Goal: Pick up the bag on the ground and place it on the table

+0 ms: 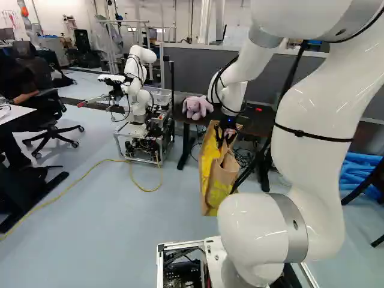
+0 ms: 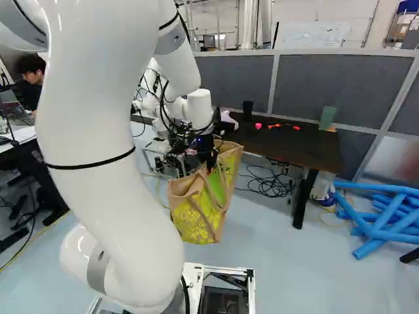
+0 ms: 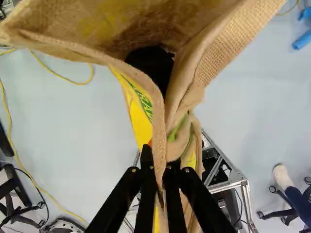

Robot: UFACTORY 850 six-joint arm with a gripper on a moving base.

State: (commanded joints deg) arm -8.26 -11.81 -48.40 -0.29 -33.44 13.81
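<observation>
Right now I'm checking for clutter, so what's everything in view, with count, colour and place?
bag: one, tan and yellow, near side of table
table: one, dark, against partition
partition: one, grey, behind table
plush toy: one, lilac, on table
cup-like item: one, black, on table
upright item: one, green, on table
small items: several, red, on table
tubes: several, blue, on floor
cable: at least one, yellow, on floor
another robot: one, white, beside table
chairs: at least one, black, on floor
arm: one, white, above base
gripper: one, black, jaws shut on bag
</observation>
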